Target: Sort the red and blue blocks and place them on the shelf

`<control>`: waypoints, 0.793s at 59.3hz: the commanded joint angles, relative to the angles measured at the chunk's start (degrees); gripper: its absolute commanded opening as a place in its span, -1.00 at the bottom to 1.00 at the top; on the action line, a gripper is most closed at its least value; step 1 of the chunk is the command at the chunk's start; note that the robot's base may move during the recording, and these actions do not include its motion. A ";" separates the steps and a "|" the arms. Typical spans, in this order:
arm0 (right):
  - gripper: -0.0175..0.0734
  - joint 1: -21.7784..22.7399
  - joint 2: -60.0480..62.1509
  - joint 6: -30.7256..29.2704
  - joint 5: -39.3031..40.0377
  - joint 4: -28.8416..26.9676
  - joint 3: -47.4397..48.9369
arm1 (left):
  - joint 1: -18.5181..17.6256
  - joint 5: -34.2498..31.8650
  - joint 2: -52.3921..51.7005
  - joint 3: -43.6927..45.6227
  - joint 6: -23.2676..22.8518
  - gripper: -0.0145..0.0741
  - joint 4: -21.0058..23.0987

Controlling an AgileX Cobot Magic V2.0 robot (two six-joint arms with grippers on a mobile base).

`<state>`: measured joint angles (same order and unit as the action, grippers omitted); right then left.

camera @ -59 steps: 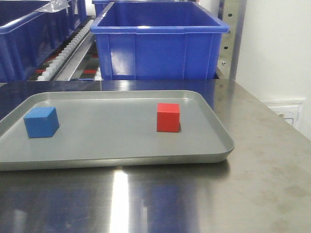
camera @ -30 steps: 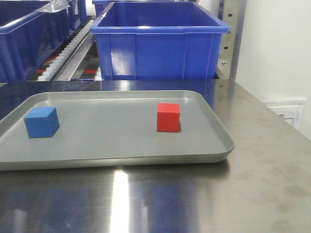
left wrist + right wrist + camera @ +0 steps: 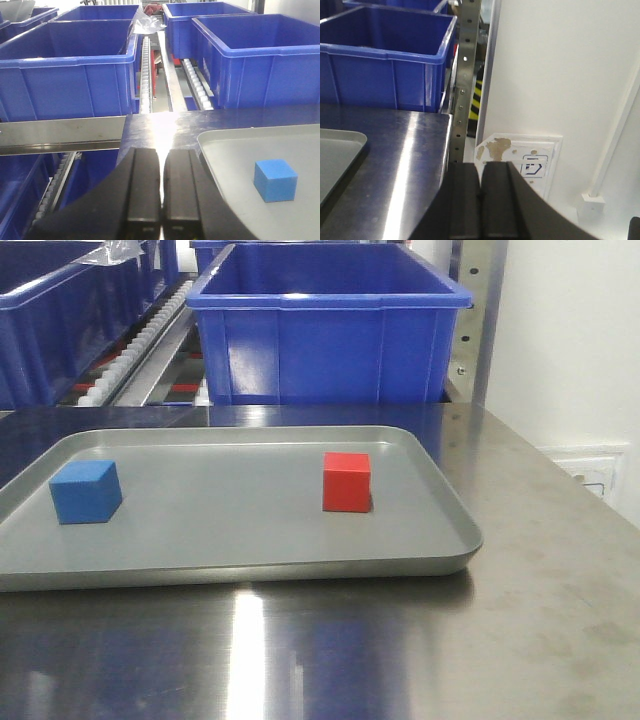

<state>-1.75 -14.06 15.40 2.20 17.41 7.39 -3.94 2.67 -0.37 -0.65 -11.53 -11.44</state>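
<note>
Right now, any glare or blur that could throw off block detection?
Front view: bright glare streak on the tabletop in front of the tray; red block and blue block sharp. Left wrist view: blown-out glare beyond the left end effector. Right wrist view: milder streak, no blocks visible.

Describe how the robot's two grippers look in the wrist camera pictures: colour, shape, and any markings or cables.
The left gripper and the right gripper look alike. Each has two matte black fingers with flat, rectangular faces, widening at the base into smooth curved shoulders. No cables, labels or markings show on either. The arms themselves are out of view.
</note>
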 commanded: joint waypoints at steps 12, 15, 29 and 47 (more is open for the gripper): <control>-0.49 -0.05 -28.08 5.87 -4.58 -5.88 24.32 | -0.23 -4.40 -0.85 -1.99 -0.03 -0.40 0.49; -0.49 -0.46 -31.97 8.37 -9.18 -10.34 28.81 | -0.23 -4.40 -0.85 -1.99 -0.03 -0.40 0.49; -0.49 -7.94 -49.77 7.05 -28.07 -17.41 46.58 | -0.23 -4.40 -0.85 -1.99 -0.03 -0.40 0.49; -0.49 -20.22 -65.38 6.38 -32.07 -17.41 55.80 | -0.23 -4.40 -0.85 -1.99 -0.03 -0.40 0.49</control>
<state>-19.90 -78.37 22.41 -31.76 0.00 59.80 -3.94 2.78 -0.37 -0.65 -11.53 -11.44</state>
